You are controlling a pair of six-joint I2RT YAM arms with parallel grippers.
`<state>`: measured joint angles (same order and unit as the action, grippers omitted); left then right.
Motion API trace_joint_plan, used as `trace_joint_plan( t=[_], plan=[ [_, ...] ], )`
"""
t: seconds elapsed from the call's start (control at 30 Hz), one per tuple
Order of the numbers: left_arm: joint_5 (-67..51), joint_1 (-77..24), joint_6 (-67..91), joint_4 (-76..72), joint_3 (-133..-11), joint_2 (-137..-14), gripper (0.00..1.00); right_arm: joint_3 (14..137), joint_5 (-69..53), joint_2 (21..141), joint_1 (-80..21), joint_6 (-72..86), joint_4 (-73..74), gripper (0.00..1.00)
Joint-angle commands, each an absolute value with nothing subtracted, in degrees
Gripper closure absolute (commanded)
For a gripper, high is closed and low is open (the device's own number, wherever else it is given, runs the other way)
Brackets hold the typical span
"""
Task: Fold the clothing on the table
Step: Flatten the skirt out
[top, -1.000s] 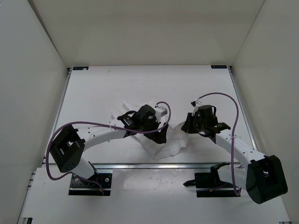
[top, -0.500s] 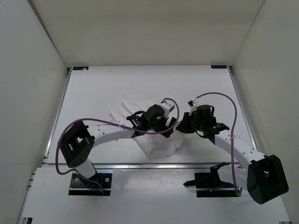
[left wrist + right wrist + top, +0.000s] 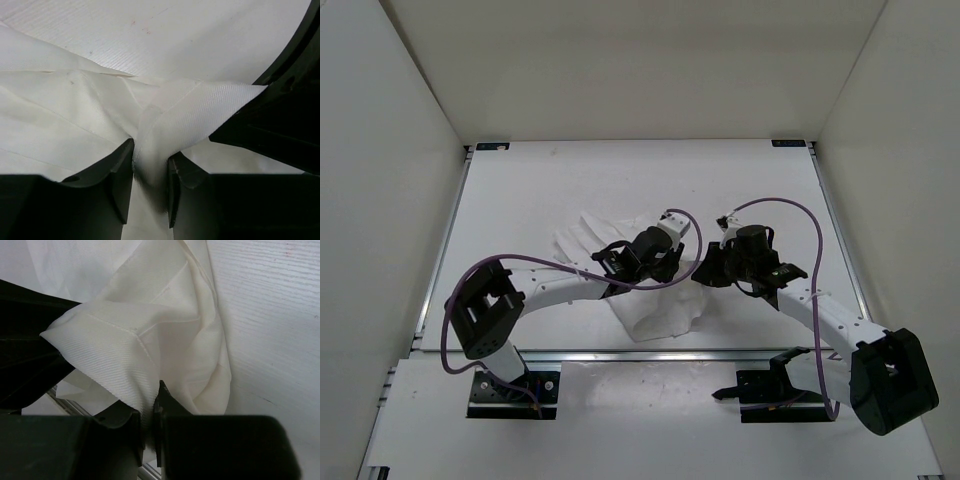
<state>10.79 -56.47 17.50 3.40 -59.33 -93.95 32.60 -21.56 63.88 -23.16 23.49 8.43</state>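
Gripping on the right, closing on the left: left gripper [image 3: 150, 185] has its jaws still part open around a bunched fold of the clothing [image 3: 655, 318], with fabric between the two fingers [image 3: 117, 175]. Right gripper [image 3: 148, 432] is clamped almost flat on a stitched edge of the same garment, and the cloth ahead of it lies rumpled on the table [image 3: 520, 200]. In the top view the two grippers are close together, tips facing each other, mid-table toward the near edge. The garment is crumpled under and between them, part spread behind the left arm, part bulging toward the near rail.
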Motion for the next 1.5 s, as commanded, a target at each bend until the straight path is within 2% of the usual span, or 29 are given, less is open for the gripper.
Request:
trace_joint_plan(
  t=[0.0, 0.03, 0.07, 0.1, 0.13, 0.17, 0.2, 0.33, 0.37, 0.4, 0.47, 0.6, 0.63, 0.7, 0.73, 0.8, 0.87, 1.07, 1.1, 1.17, 1.3, 1.47],
  plan=[
    [12.48, -55.72, 17.67, 2.80, -58.54, -90.35, 0.57, 34.37, -21.45, 63.01, -22.77, 23.38, 6.15, 0.91],
    [12.48, -55.72, 17.67, 2.55, -58.54, -90.09, 0.55, 34.28, -21.27, 63.19, -22.85, 23.47, 6.33, 0.90],
    [11.61, -55.46, 17.84, 2.37, -58.10, -89.83, 0.57, 34.36, -21.18, 63.19, -22.59, 23.47, 6.59, 0.89],
    [11.86, -55.37, 18.02, 1.85, -57.57, -89.30, 0.62, 34.28, -21.27, 63.11, -22.59, 23.47, 6.59, 0.89],
    [11.78, -55.20, 18.02, 1.50, -56.52, -88.69, 0.76, 34.10, -21.10, 63.19, -22.50, 23.47, 6.50, 0.89],
    [11.86, -54.76, 18.37, 1.41, -56.86, -88.07, 0.85, 33.93, -21.18, 63.28, -22.33, 23.47, 6.42, 0.89],
    [11.78, -54.76, 18.46, 1.06, -56.26, -87.63, 0.87, 34.01, -21.44, 63.80, -22.67, 23.55, 6.24, 0.88],
    [10.98, -53.53, 18.46, 0.97, -55.81, -86.23, 0.85, 33.49, -21.00, 63.45, -23.12, 23.47, 5.97, 0.85],
    [10.64, -53.61, 18.46, 1.05, -55.72, -86.31, 0.79, 33.75, -21.01, 63.54, -22.94, 23.47, 5.89, 0.83],
    [9.68, -53.35, 18.28, 1.23, -55.98, -86.13, 0.65, 33.58, -21.18, 63.63, -23.64, 23.47, 5.54, 0.79],
    [9.49, -53.52, 18.11, 1.93, -56.42, -85.87, 0.54, 33.84, -20.74, 64.15, -23.47, 23.38, 6.15, 0.77],
    [9.32, -52.74, 18.19, 1.58, -56.34, -85.35, 0.47, 33.58, -20.39, 64.77, -23.99, 22.94, 6.24, 0.70],
    [9.66, -53.00, 18.11, 1.15, -55.99, -85.17, 0.51, 33.23, -20.39, 64.78, -24.17, 22.94, 6.24, 0.69],
    [10.37, -52.74, 18.37, 0.97, -55.98, -85.52, 0.72, 33.13, -20.30, 64.60, -24.18, 23.03, 5.71, 0.69],
    [11.15, -52.73, 18.54, 1.66, -56.42, -85.78, 0.76, 33.05, -20.48, 64.60, -24.17, 23.11, 5.97, 0.69],
    [11.51, -53.09, 18.54, 2.80, -57.21, -86.92, 0.94, 33.31, -20.48, 64.34, -24.17, 22.85, 5.80, 0.68],
    [11.69, -53.09, 18.54, 2.99, -57.74, -87.45, 1.00, 33.40, -19.95, 64.16, -24.35, 22.85, 6.24, 0.67],
    [13.44, -52.39, 16.35, 4.83, -63.35, -88.77, 1.00, 36.39, -15.13, 62.32, -25.93, 22.15, 13.95, 0.49],
    [13.53, -52.73, 15.83, 5.09, -65.54, -88.94, 1.00, 37.08, -13.12, 61.97, -26.10, 22.24, 15.98, 0.40],
    [13.54, -51.95, 14.95, 5.19, -68.63, -89.29, 1.00, 35.52, -13.17, 61.35, -24.62, 21.54, 16.43, 0.32],
    [14.50, -51.33, 13.36, 6.85, -74.87, -90.26, 1.00, 33.40, -14.85, 58.98, -23.29, 23.29, 15.48, 0.30],
    [17.04, -51.59, 13.62, 7.38, -76.29, -91.76, 1.00, 28.93, -12.38, 57.39, -29.43, 27.32, 10.73, 0.24]
  ],
)
